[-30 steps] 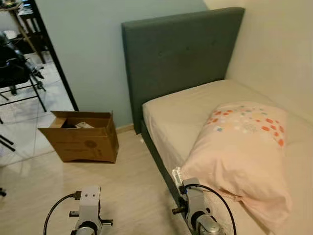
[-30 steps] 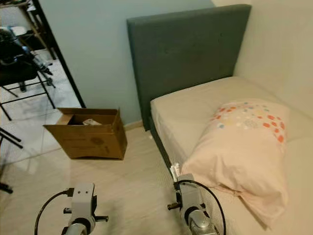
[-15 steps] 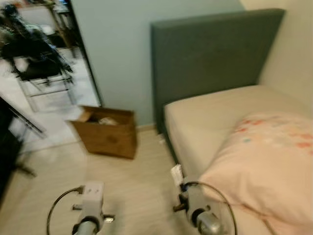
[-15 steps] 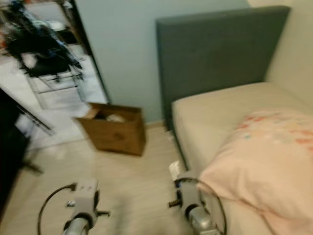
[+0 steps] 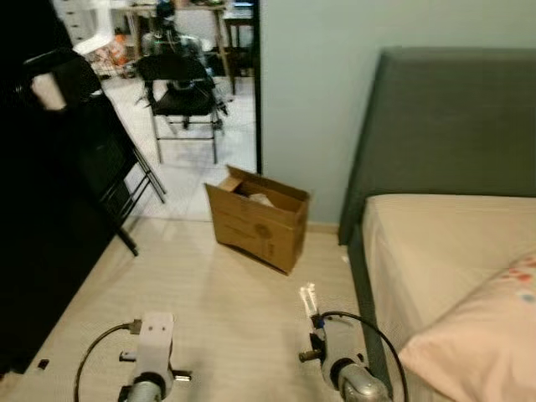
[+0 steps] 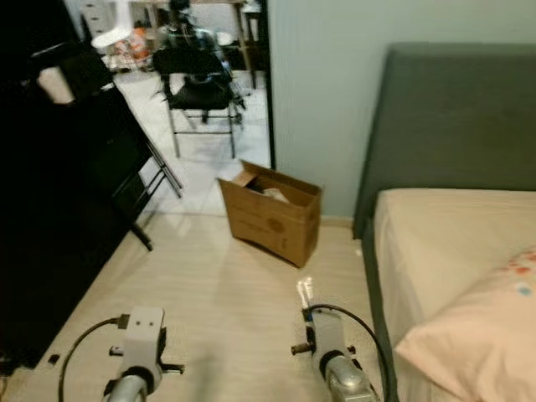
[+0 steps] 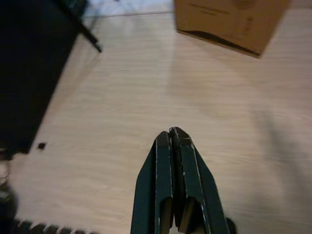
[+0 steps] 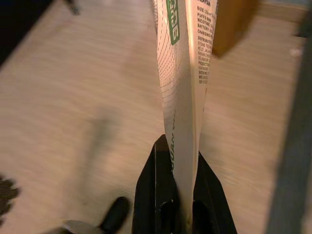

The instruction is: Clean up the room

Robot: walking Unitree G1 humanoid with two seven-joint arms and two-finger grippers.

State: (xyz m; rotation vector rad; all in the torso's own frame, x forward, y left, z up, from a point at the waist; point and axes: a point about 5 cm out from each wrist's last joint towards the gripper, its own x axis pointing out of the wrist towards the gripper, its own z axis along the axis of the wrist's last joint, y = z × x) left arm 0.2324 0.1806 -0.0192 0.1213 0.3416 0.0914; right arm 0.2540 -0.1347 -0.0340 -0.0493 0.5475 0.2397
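I've got a flat white packet (image 8: 184, 73) with green print pinched upright in my right gripper (image 8: 178, 146); open cardboard box (image 5: 257, 216) sits at twelve o'clock.

I log matt brown cardboard box (image 5: 258, 218), pale wood-grain floor (image 5: 209, 310) with slight sheen, grey cloth headboard (image 5: 444, 126), smooth printed white wrapper (image 8: 184, 73), and glossy black plastic right gripper (image 8: 181, 170).
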